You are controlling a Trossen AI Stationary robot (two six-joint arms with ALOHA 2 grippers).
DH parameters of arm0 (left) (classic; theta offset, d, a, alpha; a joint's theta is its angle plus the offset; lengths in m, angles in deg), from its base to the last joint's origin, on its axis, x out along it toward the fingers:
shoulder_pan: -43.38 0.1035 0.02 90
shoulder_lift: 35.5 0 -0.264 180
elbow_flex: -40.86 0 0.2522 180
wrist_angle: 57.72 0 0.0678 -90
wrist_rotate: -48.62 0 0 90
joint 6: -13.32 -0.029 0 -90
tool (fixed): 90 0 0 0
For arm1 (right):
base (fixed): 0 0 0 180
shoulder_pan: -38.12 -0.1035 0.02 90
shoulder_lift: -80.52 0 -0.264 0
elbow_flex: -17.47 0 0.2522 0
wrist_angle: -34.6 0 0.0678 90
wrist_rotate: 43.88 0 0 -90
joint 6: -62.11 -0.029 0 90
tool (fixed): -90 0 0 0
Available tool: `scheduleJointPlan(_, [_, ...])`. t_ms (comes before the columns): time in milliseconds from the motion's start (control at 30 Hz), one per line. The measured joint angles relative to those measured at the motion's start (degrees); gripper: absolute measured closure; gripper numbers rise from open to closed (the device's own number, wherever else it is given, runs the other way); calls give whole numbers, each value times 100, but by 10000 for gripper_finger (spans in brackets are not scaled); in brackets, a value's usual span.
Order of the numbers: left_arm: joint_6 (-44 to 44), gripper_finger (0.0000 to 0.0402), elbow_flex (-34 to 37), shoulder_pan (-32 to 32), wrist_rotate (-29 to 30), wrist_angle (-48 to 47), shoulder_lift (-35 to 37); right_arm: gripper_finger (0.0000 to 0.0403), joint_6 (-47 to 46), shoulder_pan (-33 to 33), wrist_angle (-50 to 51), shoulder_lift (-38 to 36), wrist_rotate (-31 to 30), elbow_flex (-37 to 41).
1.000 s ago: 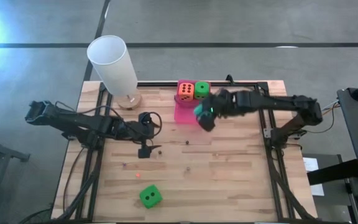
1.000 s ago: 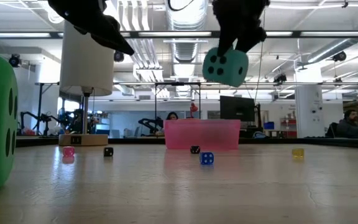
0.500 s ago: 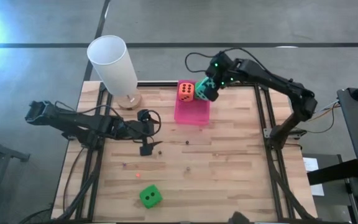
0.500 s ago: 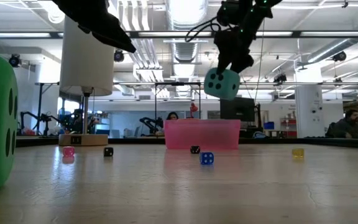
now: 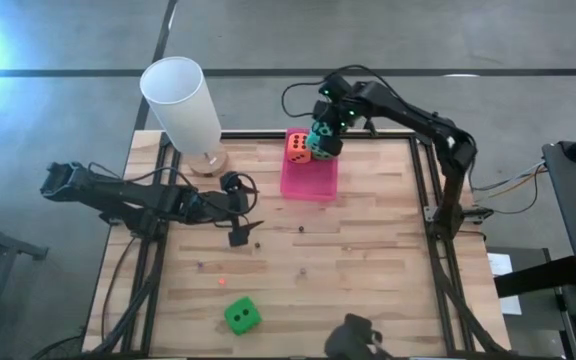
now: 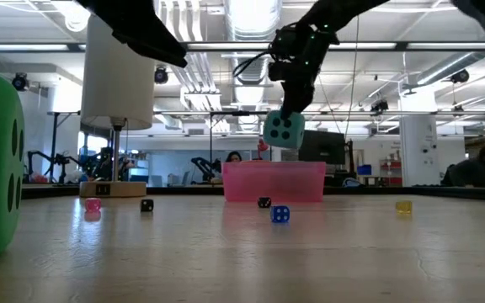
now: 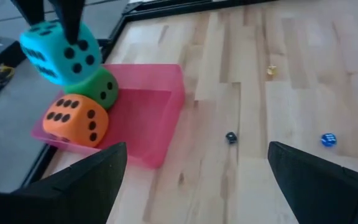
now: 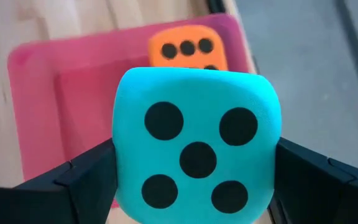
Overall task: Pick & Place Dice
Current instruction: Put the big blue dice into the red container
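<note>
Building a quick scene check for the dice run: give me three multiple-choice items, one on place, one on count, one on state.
1. Where is the teal die?
A. Flat on the table by the lamp
B. In the air above the pink bin
C. Beside the green die at the near edge

2. How many big dice already sit in the pink bin?
A. None
B. Two
C. Four

3. What is the right gripper doing?
A. Clamped on the teal die
B. Open and empty
C. Clamped on the orange die

Answers:
1. B: the low view shows it hanging clear above the bin's rim.
2. B: the orange die and a green die lie in it in the left wrist view.
3. A: its fingers press both sides of the die in the right wrist view.
</note>
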Motion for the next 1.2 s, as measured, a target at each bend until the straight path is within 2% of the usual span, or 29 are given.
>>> scheduleJointPlan(233, [38,9,11,0,34,-125,0,54,563,70,1176,824,-22,-1218])
scheduleJointPlan(533, [361,10,13,0,33,-211,0,54,932,249,1768,1492,-69,-2120])
scheduleJointPlan(1200, [352,11,13,0,32,-197,0,49,1307,328,1659,1496,-85,-1973])
